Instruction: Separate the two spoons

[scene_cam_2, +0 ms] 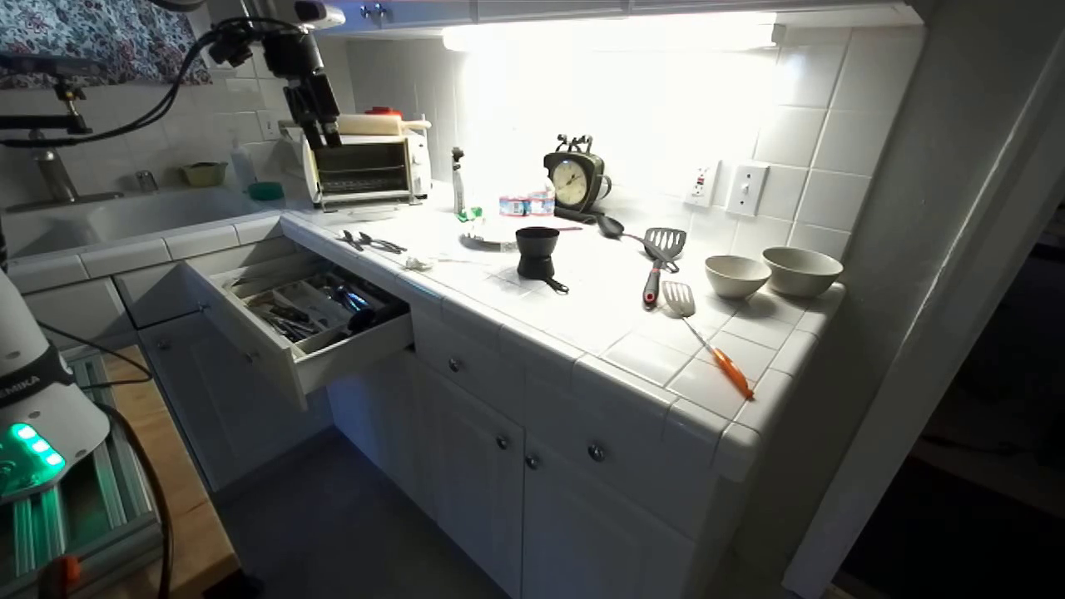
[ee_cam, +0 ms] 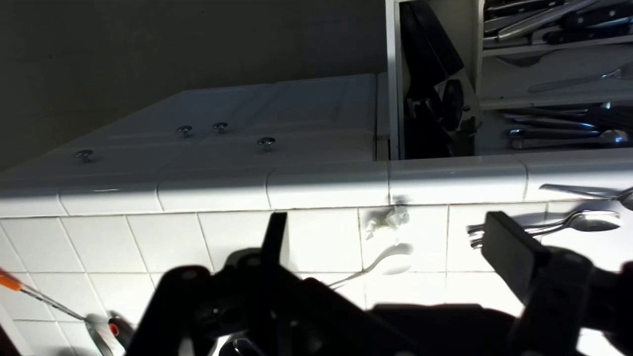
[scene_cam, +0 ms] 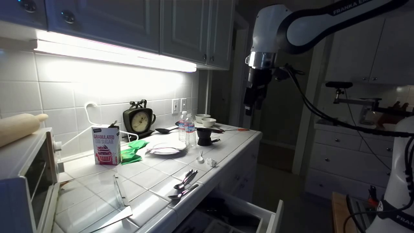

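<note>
Gripper — spread wide, nothing held | two spoons — seemingly overlapping, on counter

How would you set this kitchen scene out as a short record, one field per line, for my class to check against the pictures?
Surface: white tiled counter
Pair: two shiny dark-grey metal spoons, overlapping, handle ends slightly apart
Nearby: single shiny grey metal spoon, lying apart, nearer the counter's edge
Farther along: small whitish spoon beside crumpled whitish scrap
Storage: white box-shaped drawer, pulled open, metal cutlery inside
Grasp: black two-fingered end effector, open, holding nothing
Status: pair not yet separated
</note>
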`<state>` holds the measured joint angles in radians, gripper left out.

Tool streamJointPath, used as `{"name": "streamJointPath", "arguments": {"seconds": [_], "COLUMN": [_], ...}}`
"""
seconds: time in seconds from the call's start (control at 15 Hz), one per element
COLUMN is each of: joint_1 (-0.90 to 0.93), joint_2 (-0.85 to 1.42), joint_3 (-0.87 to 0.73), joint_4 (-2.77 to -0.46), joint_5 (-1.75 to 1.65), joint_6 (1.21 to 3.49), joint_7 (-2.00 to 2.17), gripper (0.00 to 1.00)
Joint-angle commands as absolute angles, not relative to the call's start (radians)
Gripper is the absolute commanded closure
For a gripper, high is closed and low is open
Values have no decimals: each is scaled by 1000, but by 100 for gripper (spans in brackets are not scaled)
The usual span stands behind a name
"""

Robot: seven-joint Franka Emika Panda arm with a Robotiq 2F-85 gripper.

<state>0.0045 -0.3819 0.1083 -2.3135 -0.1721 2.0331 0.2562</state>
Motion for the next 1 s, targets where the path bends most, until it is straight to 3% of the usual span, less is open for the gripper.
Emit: {"name": "streamJointPath", "arguments": {"seconds": [0.0,0.4,0.93], "joint_1": [5,7,57], "joint_2": [-381,-202,-19], "joint_3": [108,171,150], "joint_4": [-2311,-2261,-2206], "joint_5": [-172,-124,40], "joint_6": [2030,2069,2232], "joint_7": [256,569,548], "gripper": [0,0,0]}}
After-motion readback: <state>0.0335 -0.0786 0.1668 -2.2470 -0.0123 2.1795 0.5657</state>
